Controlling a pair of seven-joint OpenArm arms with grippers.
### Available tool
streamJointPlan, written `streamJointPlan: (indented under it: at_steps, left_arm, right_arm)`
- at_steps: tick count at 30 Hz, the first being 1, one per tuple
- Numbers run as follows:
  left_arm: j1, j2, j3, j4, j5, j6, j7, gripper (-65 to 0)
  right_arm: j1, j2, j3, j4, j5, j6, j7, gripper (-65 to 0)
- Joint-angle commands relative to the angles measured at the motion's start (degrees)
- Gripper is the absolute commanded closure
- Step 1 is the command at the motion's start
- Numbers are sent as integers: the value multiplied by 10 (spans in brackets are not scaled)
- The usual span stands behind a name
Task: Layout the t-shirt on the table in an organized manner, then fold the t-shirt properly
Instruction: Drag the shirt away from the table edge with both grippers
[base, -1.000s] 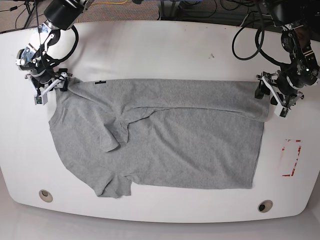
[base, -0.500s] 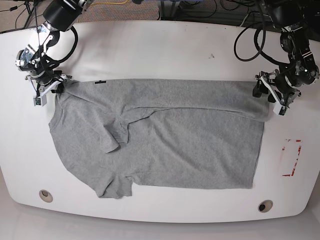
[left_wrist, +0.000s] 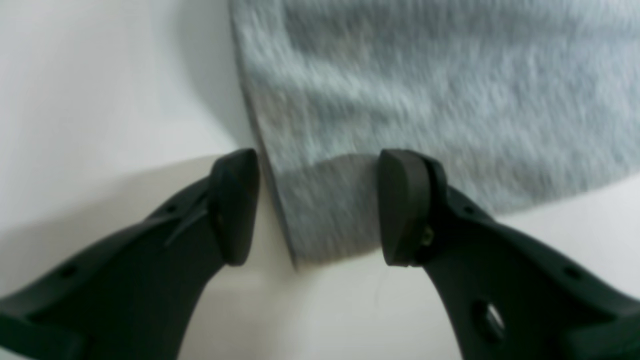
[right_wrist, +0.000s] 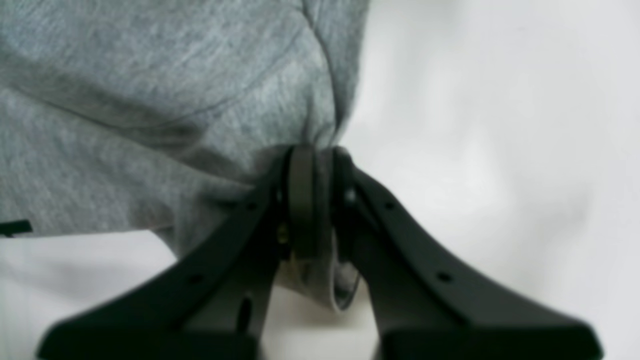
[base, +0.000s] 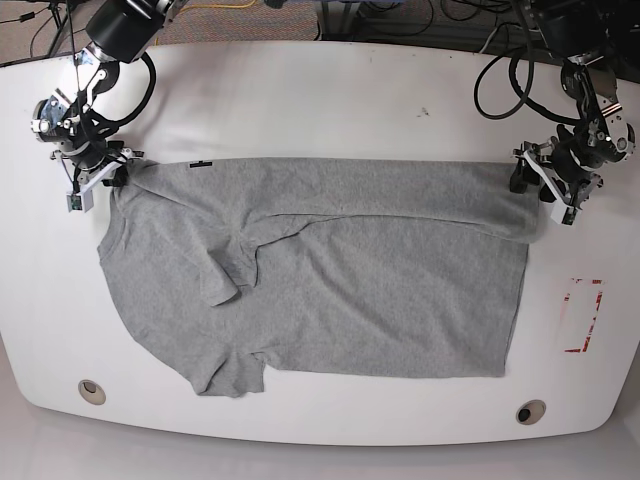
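Black pads of my right gripper (right_wrist: 315, 200) are clamped on a bunched corner of the t-shirt (base: 330, 270), at the shoulder end on the base view's left; my left gripper (left_wrist: 317, 205) stands spread, unclenched, straddling the opposite corner at the hem end without pinching it. From there the shirt lies mostly flat on the table (base: 320, 95), long axis running arm to arm, collar end toward my right, far edge folded over, so I judge closing the left comes next.

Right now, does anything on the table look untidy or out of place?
Yes. The t-shirt is not flat: its top edge is folded over, and one sleeve lies folded onto the body.
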Motion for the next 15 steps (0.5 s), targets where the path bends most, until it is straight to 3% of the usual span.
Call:
streamJointPlan:
  at_steps: [1, 5, 7, 11, 15]
  left_arm:
    - [-3, -5, 3, -19, 11, 0, 13, -351]
    - [-3, -4, 4, -28, 11, 0, 13, -319]
    - [-2, -4, 11, -26, 11, 0, 13, -250]
    - [1, -5, 34, -25, 9, 0, 13, -24]
    - [6, -7, 44, -14, 8, 0, 14, -14]
  right_arm:
    - [0, 5, 0, 1, -20, -3, -20, -40]
    - [0, 5, 0, 1, -20, -3, -20, -38]
    - [-1, 5, 0, 1, -20, -3, -20, -38]
    - [-1, 5, 1, 1, -20, -3, -20, -35]
    - [-1, 5, 1, 1, -22, -3, -20, -3]
